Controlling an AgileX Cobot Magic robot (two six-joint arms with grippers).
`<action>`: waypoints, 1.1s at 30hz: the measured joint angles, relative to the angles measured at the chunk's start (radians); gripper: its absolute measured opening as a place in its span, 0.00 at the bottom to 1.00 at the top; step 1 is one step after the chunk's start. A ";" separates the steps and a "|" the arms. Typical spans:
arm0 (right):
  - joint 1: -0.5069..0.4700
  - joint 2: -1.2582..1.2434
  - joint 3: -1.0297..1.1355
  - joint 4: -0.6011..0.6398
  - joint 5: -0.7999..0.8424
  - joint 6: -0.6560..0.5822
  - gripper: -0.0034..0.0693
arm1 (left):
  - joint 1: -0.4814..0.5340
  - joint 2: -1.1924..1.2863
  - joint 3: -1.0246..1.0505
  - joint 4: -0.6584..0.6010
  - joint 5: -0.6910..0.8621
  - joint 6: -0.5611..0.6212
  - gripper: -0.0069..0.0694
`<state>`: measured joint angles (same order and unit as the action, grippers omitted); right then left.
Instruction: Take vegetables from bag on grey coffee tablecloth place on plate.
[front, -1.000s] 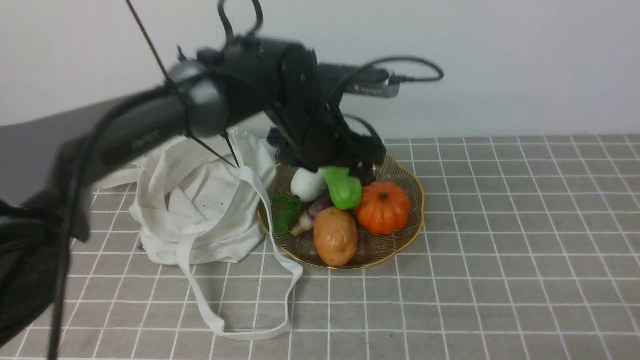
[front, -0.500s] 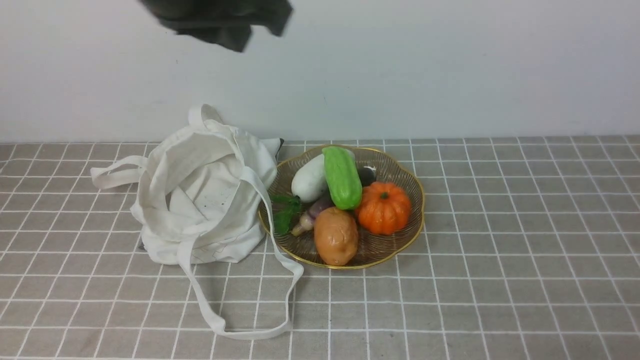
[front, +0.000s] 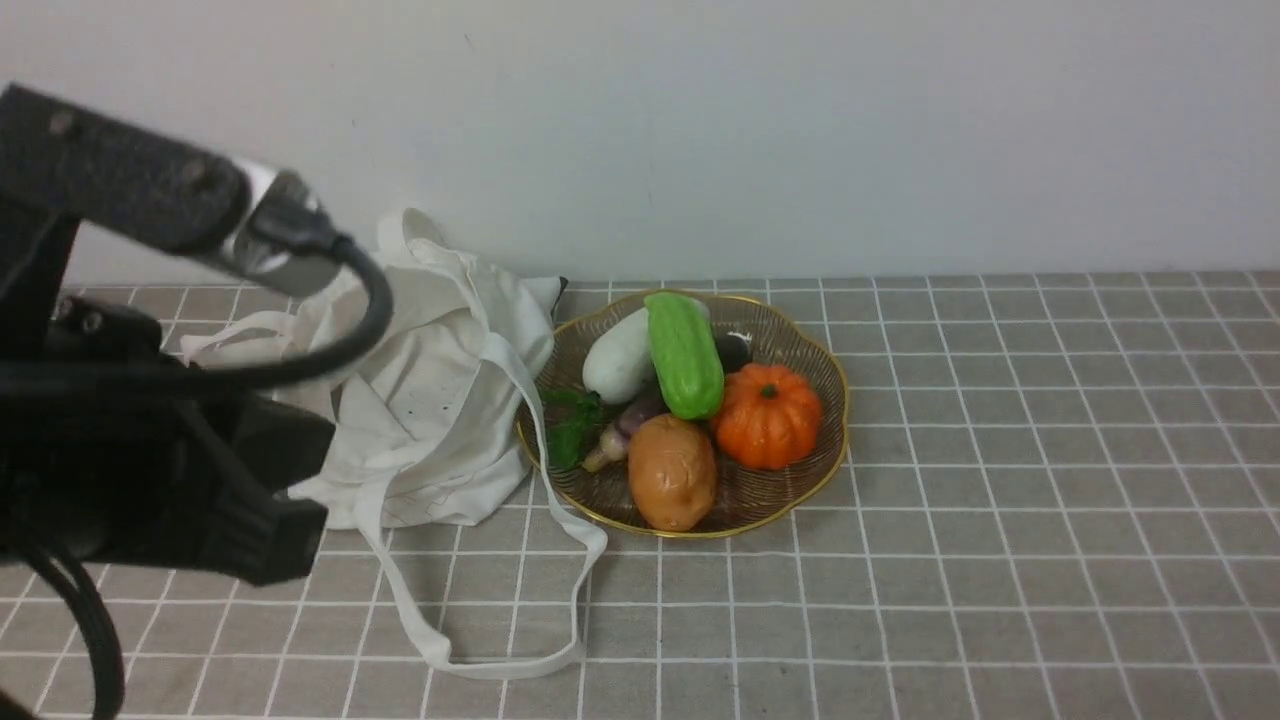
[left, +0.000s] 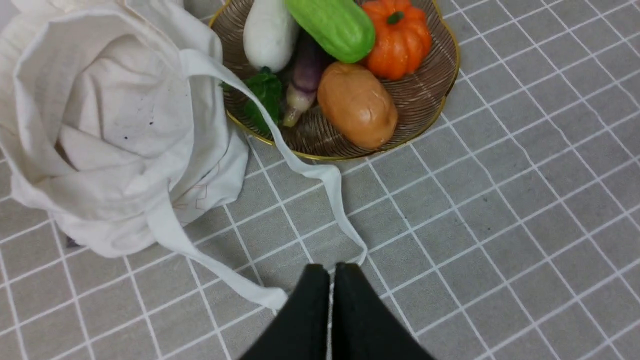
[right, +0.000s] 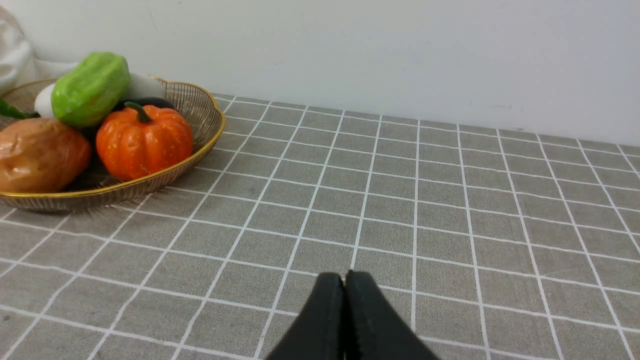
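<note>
The glossy green ridged vegetable (front: 685, 353) lies on the gold-rimmed plate (front: 826, 455), resting across the other produce; it also shows in the left wrist view (left: 332, 26) and the right wrist view (right: 90, 88). The white cloth bag (front: 425, 400) slumps open just left of the plate, its straps trailing forward on the grey checked tablecloth (front: 1000, 520). My left gripper (left: 331, 270) is shut and empty, above the cloth near a strap (left: 345, 220). My right gripper (right: 344, 277) is shut and empty over bare cloth, right of the plate (right: 165, 180).
On the plate also lie a white oblong vegetable (front: 617, 357), an orange pumpkin (front: 766, 415), a brown potato (front: 672, 472), a purple root (front: 628, 425) and a green leaf (front: 570, 425). My left arm (front: 150, 440) fills the near left. A white wall stands behind.
One second ago my left gripper was at the plate by the green vegetable. It then lifted up and away, and the arm now is raised at the near left. The vegetable stays on the plate.
</note>
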<state>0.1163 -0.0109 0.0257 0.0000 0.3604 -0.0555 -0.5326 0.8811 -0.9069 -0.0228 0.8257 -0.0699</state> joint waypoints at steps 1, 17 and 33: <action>0.000 0.000 0.000 0.000 0.000 0.000 0.03 | 0.000 -0.018 0.037 0.000 -0.012 -0.001 0.08; 0.000 0.000 0.000 0.000 0.000 0.000 0.03 | 0.000 -0.033 0.111 0.000 0.068 -0.001 0.08; 0.000 0.000 0.000 0.000 0.000 0.000 0.03 | 0.061 -0.166 0.121 0.008 0.071 -0.001 0.08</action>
<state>0.1163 -0.0109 0.0257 0.0000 0.3604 -0.0555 -0.4714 0.7149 -0.7863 -0.0145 0.8970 -0.0710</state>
